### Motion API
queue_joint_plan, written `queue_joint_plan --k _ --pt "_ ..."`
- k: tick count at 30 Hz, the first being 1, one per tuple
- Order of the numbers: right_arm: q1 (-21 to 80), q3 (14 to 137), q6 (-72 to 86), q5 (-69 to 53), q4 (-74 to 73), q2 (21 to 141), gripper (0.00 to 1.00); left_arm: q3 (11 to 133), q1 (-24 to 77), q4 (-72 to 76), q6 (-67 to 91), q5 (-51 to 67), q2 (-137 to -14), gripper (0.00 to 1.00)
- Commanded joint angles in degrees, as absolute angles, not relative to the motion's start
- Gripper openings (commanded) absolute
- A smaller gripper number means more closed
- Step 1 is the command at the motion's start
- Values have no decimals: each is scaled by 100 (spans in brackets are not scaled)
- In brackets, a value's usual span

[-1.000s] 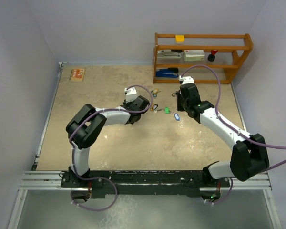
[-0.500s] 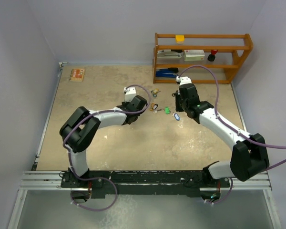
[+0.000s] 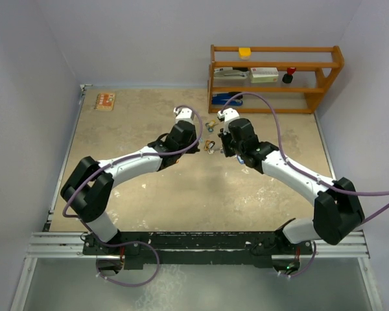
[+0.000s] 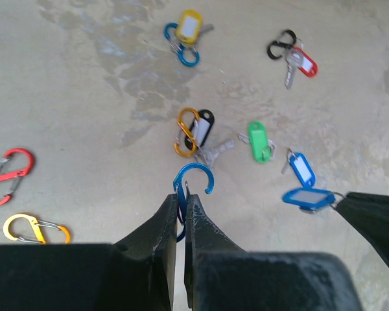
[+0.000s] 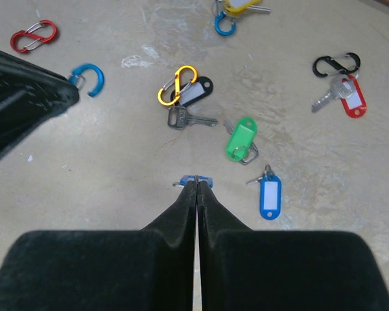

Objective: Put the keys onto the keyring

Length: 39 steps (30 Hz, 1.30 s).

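1. While the left claw [image 4: 181, 195] is clenched on an open blue carabiner [image 4: 196, 181], the clip's hook juts out just past its fingertips.
2. The right claw [image 5: 196, 184] is pinched tight on the edge of a blue key tag [image 5: 196, 179]. In the left wrist view that tag sits just right of the blue carabiner, not touching it.
3. Between the two claws, loose on the tabletop [image 4: 65, 84], lie a black-tagged key [image 5: 194, 92] joined to an orange carabiner [image 5: 177, 84], a green-tagged key [image 5: 240, 138] and a second blue-tagged key [image 5: 270, 194].
4. Farther off lie a red-tagged key [image 5: 350, 100] on a black clip [image 5: 337, 63], and a yellow-tagged key [image 4: 189, 27] with a small blue clip [image 4: 185, 55].
5. A red S-clip [image 4: 6, 175] and a yellow S-clip [image 4: 35, 228] lie apart to the left.
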<state>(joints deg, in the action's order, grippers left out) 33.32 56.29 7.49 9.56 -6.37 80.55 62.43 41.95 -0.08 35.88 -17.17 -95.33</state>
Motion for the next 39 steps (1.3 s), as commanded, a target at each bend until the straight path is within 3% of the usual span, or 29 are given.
queue_joint_plan --k 1,14,39 --pt "3418 5512 551 641 -128 7930 0 6159 4276 327 3448 -1017 -9339 0" --pt "3479 5291 459 103 236 7691 0 6185 4312 684 3606 -175 -9466 0" --pt "3585 5290 308 -94 241 7764 0 6363 4394 721 3669 -44 -9497 0"
